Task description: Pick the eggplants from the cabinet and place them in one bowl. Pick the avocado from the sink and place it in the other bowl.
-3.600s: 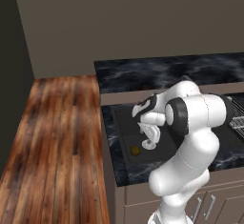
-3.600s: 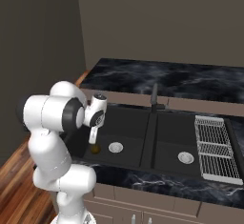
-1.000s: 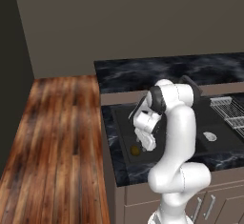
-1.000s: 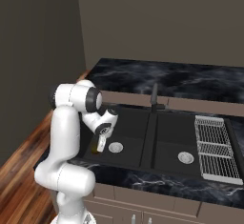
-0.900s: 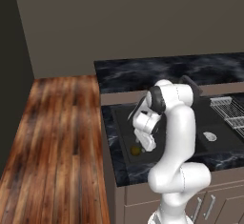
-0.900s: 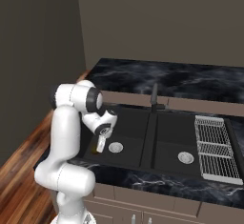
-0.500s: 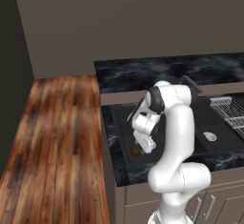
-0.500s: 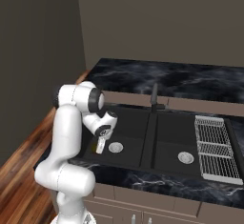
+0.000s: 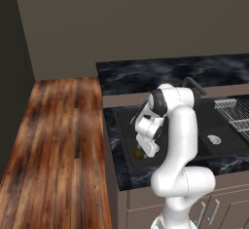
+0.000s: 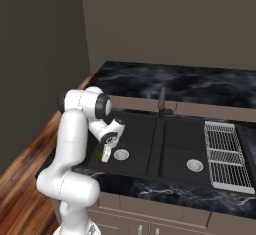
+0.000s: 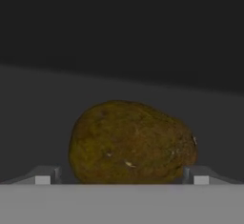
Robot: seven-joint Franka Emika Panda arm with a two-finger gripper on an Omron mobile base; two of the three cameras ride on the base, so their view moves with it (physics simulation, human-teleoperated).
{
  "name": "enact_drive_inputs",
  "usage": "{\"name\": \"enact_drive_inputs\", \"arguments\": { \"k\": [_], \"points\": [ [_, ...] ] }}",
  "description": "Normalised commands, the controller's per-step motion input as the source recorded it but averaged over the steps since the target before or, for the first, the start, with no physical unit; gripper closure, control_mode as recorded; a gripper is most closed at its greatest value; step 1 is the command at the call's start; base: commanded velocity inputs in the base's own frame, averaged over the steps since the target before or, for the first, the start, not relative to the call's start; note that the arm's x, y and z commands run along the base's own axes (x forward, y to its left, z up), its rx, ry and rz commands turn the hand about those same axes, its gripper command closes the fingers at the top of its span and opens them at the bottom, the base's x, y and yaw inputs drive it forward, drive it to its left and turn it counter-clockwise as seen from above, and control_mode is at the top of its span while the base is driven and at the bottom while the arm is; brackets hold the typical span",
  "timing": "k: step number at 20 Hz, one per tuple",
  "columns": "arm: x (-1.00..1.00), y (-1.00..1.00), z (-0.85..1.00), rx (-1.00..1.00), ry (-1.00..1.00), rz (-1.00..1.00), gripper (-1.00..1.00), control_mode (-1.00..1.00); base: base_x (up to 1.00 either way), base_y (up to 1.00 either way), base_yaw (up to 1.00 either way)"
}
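Avocado (image 11: 131, 142): an egg-shaped fruit with a rough, mottled brown-olive skin is seen lying on its side on the floor of the left basin, near that basin's front left corner; in the left base view it shows as a small yellow-green spot (image 9: 138, 153) just below the claw.
Claw (image 11: 121, 180): the two fingertips are spread wide, one on each side of the avocado; the fruit is framed between them, and whether either tip touches it cannot be told. Nothing is gripped.
Claw position: it is lowered into the left basin, pointing down at the avocado, as seen from the left base view (image 9: 144, 151) and the right base view (image 10: 105, 155).
Sink (image 10: 150, 165): a double basin of matte black is set into the bench, with flat floors and straight walls; a round metal drain is seen in each basin.
Faucet (image 10: 161, 100): a dark, slim upright spout is mounted at the back edge of the sink, over the divider between the basins.
Rack (image 10: 223, 155): a grid of thin pale metal wire is laid flat along the right edge of the sink.
Bench (image 10: 150, 81): a glossy black slab with grey marble veining is seen around the sink.
Floor (image 9: 58, 145): reddish-brown wooden planks with visible grain are laid to the left of the bench.
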Motion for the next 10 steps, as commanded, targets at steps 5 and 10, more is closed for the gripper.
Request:
{"name": "enact_drive_inputs", "arguments": {
  "k": [5,10],
  "points": [
    [0.00,0.09,0.00,0.03,0.06,-0.01,-1.00,-1.00,0.00,0.00,0.00],
    [0.00,0.17,0.00,0.04,0.10,-0.03,-1.00,-1.00,0.00,0.00,0.00]
  ]
}}
